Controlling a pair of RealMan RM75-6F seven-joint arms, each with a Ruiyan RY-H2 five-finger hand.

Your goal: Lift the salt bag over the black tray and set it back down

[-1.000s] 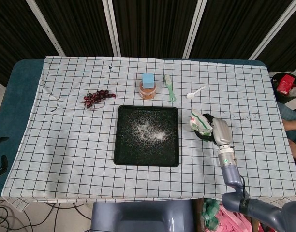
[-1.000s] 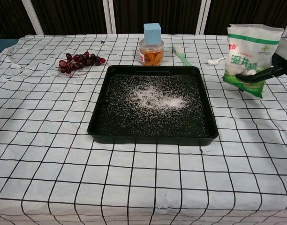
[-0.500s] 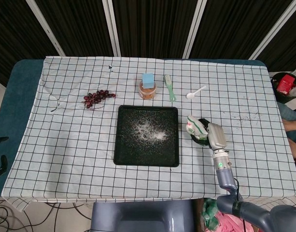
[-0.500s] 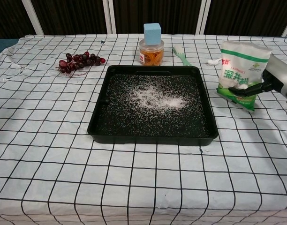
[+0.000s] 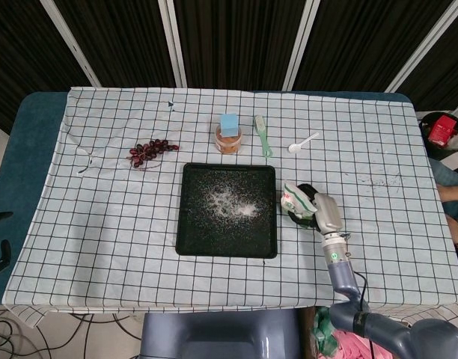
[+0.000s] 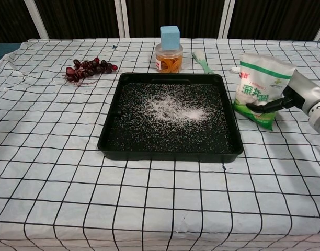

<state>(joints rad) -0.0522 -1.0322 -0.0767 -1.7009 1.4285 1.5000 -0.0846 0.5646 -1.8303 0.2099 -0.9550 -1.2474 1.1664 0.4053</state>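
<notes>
Here, right hand (image 6: 298, 97) gripping green-and-white salt bag (image 6: 260, 89), beside black tray (image 6: 170, 151)

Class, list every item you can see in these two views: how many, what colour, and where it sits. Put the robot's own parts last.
black tray: one, black, table centre, white grains scattered inside
salt bag: one, white and green, right of the tray, held
grapes: one bunch, dark red, far left
jar: one, orange contents, behind the tray
block: one, light blue, on the jar
brush: one, pale green, right of the jar
spoon: one, white, far right
tablecloth: one, white with black grid
right hand: one, grey, grips the salt bag
</notes>
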